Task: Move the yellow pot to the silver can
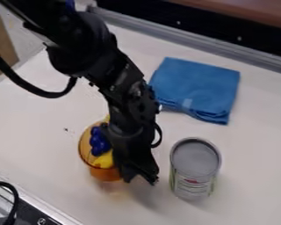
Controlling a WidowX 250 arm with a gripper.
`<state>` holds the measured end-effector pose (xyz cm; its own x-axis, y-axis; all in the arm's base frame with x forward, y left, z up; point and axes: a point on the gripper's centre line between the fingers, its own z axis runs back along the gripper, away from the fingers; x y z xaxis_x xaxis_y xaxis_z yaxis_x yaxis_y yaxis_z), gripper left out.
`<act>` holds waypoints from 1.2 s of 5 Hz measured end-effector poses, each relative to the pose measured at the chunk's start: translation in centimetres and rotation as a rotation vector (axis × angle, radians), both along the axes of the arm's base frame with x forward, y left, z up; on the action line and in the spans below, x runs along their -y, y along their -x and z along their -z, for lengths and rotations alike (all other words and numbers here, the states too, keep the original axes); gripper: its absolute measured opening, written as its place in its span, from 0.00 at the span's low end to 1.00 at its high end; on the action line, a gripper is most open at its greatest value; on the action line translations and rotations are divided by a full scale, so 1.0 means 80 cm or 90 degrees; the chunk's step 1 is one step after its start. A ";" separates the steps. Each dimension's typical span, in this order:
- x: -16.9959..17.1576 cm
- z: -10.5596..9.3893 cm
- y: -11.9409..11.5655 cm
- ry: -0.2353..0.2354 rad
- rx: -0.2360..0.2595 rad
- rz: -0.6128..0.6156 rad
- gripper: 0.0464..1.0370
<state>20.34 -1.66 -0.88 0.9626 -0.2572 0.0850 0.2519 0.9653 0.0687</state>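
Black cable (16,198) lies nearest, well out past the pincer (139,176). Yellow-orange pot (105,175) sits close beside the pincer — which presumably is stationed there to shift it toward the can (195,159) opposite. Grip — cannot tell.

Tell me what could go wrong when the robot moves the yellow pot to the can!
The gripper is right by the yellow pot's side, so it might tip it. Then the blue thing and yellow thing inside could tumble out. The silver can stands close by too, so a bump might knock it over.
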 end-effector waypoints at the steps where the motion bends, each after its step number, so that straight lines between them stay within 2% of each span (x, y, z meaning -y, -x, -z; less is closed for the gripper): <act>1: 0.007 0.003 0.001 0.013 -0.004 -0.005 0.01; 2: 0.009 0.002 -0.003 0.017 0.005 -0.016 0.03; 3: 0.009 -0.001 -0.006 0.024 -0.005 -0.020 0.18; 4: 0.008 -0.005 -0.005 0.032 -0.009 -0.007 0.43; 5: 0.007 -0.011 -0.004 0.037 -0.030 -0.001 0.73; 6: 0.003 -0.029 -0.005 0.063 -0.042 0.006 0.95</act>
<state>20.77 -1.93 1.41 0.9647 -0.2592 0.0474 0.2612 0.9643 -0.0445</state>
